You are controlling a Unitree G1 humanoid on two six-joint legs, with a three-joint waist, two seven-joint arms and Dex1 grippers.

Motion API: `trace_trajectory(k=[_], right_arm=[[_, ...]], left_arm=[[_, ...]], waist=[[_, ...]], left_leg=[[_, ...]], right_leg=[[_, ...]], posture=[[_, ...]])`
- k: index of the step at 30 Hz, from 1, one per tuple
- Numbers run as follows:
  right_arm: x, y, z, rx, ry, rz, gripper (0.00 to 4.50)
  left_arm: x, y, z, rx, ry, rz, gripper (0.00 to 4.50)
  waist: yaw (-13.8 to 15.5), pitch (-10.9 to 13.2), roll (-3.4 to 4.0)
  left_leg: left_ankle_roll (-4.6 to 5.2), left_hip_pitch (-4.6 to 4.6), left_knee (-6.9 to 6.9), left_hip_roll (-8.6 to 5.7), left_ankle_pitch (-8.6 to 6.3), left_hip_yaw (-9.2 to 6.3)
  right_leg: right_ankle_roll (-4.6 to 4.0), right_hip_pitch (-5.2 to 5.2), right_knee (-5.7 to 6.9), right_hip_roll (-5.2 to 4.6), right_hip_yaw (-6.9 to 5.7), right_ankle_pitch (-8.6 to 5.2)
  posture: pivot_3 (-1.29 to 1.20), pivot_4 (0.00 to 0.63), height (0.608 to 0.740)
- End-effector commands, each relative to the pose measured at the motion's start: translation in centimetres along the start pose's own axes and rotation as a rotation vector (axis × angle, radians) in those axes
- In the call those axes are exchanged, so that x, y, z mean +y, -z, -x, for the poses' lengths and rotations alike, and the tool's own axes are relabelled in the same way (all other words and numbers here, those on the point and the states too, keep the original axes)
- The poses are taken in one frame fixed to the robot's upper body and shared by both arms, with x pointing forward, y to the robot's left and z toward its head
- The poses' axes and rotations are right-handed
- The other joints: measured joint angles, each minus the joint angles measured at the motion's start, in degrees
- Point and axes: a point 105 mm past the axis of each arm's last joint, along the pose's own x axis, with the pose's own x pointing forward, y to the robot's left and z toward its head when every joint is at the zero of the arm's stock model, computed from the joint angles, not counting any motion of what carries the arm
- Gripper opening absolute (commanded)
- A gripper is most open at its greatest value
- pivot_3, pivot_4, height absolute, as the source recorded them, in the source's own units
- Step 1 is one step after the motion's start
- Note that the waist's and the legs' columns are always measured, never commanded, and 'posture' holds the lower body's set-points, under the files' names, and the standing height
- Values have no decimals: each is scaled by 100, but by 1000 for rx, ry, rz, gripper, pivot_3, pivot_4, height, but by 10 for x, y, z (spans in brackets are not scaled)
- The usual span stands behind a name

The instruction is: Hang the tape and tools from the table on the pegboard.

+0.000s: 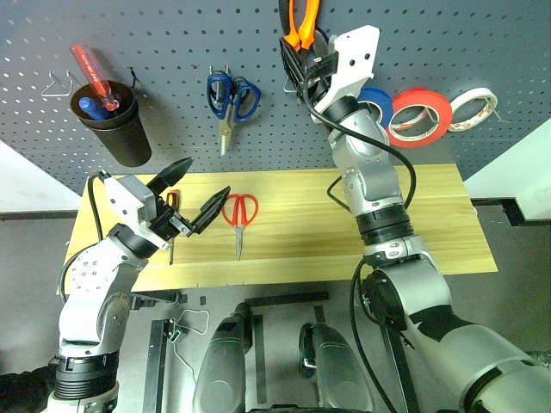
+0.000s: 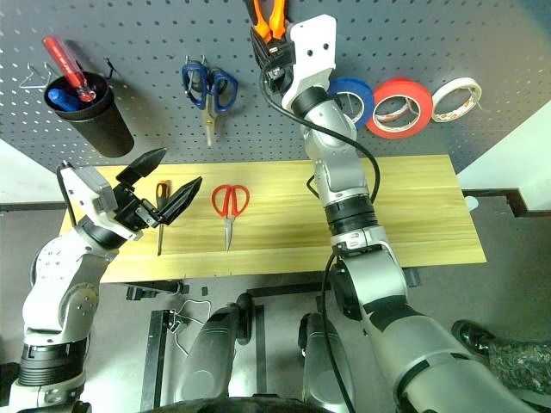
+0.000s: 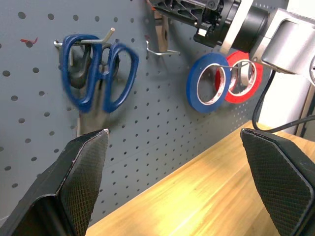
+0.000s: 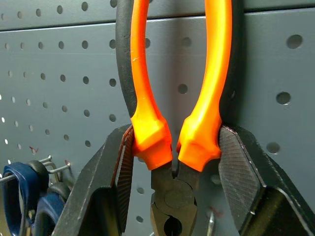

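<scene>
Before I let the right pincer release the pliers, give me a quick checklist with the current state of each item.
1. Right pincer shut on the pliers at the base of the handles: ok.
2. Pliers up against the pegboard: ok.
3. Pliers seated on a hook: cannot tell.
4. Blue tape hanging on the board: ok.
5. Red-handled scissors and small screwdriver hung: not ok, both on the table.
6. Left pincer open and empty above the table: ok.
</scene>
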Motion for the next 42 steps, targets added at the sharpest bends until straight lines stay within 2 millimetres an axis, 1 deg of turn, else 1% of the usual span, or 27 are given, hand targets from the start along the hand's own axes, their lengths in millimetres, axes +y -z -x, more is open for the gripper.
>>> trace_trajectory(k=[1,14,20,22,24,27,28,37,42], right_arm=[[-4,-21,-3,-70,16,-2,2112],[7,-5,4,-17,-4,-29,2112],[10,-3,5,-7,-14,-36,2112],[9,-3,4,-7,-15,-35,2821],[8,-4,3,-8,-13,-31,3306],[8,-4,3,-6,-16,-31,4313],[9,-3,3,-4,-21,-32,4465],[14,-2,3,7,-51,-31,4465],[10,0,11,24,-46,-14,4465]], left_arm=[[-4,-12,-2,-35,24,-25,4500],[-5,-13,-3,-32,26,-21,4500],[-4,-13,-2,-30,22,-22,4500],[-3,-13,-2,-30,22,-22,4500],[-3,-13,-2,-31,21,-22,4500],[-3,-13,-3,-32,21,-23,4500],[-3,-13,-3,-33,21,-23,4500],[-4,-11,-3,-26,29,-22,4500],[-7,-10,-4,-21,42,-22,4500]], waist=[[0,0,0],[-1,0,0],[-4,0,1],[-2,0,1],[-1,0,1],[-6,0,1],[-5,0,1],[-3,1,1],[0,0,1]], left_leg=[[1,0,0,0,1,0],[1,0,-2,3,3,0],[1,0,-4,4,3,0],[1,0,-4,4,3,0],[1,0,-5,4,3,0],[1,0,-7,4,3,1],[1,0,-7,4,3,1],[0,1,-10,10,8,1],[0,1,-12,10,8,2]], right_leg=[[0,0,0,0,0,2],[0,-2,0,1,0,4],[-1,-4,0,2,1,4],[-1,-4,0,2,1,5],[-1,-4,-1,2,1,4],[-1,-4,-2,2,1,4],[-1,-4,-2,3,1,5],[-9,-6,-3,8,0,12],[-9,-8,-3,8,1,12]], posture=[[118,275,714],[120,286,714],[121,286,714],[121,286,714],[120,285,714],[120,284,714],[121,284,714],[120,280,714],[122,278,714]])
